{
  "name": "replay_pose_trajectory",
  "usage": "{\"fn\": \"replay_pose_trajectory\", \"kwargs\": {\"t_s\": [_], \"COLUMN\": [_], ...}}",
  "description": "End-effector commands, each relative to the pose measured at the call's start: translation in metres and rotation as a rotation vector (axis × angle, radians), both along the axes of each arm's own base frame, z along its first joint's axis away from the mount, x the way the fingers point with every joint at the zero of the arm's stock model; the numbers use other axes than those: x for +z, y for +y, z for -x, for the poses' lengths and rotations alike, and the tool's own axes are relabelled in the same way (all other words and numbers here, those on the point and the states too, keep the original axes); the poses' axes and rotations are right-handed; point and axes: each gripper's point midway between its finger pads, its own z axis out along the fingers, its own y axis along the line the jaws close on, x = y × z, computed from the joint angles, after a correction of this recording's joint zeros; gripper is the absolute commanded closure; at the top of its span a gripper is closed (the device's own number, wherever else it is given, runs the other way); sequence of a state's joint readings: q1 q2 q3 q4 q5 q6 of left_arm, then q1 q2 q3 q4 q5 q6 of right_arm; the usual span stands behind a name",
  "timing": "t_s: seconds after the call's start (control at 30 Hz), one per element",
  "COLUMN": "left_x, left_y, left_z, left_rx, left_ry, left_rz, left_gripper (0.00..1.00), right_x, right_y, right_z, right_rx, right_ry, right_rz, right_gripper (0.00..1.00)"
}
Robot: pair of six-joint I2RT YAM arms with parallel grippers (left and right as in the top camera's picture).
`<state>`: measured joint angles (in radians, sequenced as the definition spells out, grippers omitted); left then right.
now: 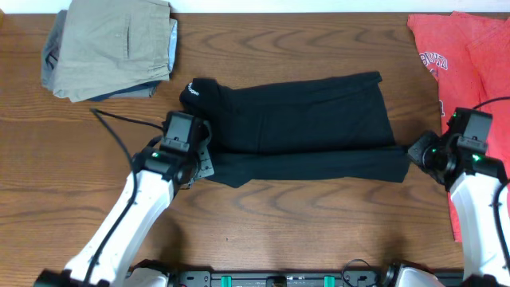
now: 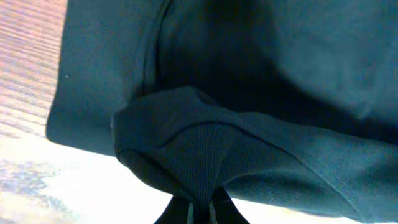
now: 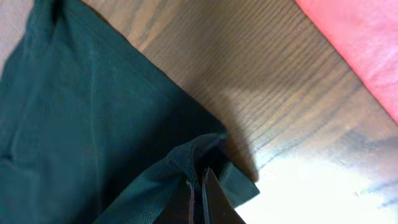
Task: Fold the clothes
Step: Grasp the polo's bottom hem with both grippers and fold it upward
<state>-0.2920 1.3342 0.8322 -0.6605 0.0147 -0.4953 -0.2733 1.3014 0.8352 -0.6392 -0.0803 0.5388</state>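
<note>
Across the brown wooden table (image 1: 319, 231) lies the soft black collared shirt (image 1: 303, 119), left gripper (image 2: 200, 208) and right gripper (image 3: 200, 186) each pinching a near-edge corner, so mid-fold I'd guess, next needs an even lift-and-carry over.

The left arm (image 1: 135, 215) slants up from the frame's lower left, the left gripper (image 1: 203, 166) pinched tight on the black shirt (image 1: 303, 112). The right arm (image 1: 482, 215) climbs the right edge, the right gripper (image 1: 413, 151) clamped on it too.
</note>
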Motion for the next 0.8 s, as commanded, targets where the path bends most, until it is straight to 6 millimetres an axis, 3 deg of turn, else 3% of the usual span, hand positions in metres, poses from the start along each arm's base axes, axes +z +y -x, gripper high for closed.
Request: {"fn": "replay_pose_trajectory", "kwargs": {"t_s": [0.0,0.27,0.5,0.77], "left_x": [-0.006,-0.007,-0.013,-0.037], "left_y": [0.004,0.001,-0.003,0.034], "left_z": [-0.007,-0.046,-0.062,-0.061], "left_rx": [0.021,0.041,0.044,0.111], "left_ry": [0.001,-0.126,-0.161,-0.122], "left_rz": [-0.027,-0.036,-0.028,-0.247], "left_gripper": [0.94,0.94,0.94,0.93], "right_x": [-0.003,-0.010,-0.015,-0.019], "right_y": [0.004,0.013,0.014,0.002], "right_z": [-0.010,-0.040,-0.054,-0.066], "right_rx": [0.008,0.055,0.066,0.032], "right_ry": [-0.002,-0.065,-0.078,-0.090], "right_rz": [-0.006,0.013,0.092,0.196], "right_gripper": [0.99,0.99,0.99,0.99]}}
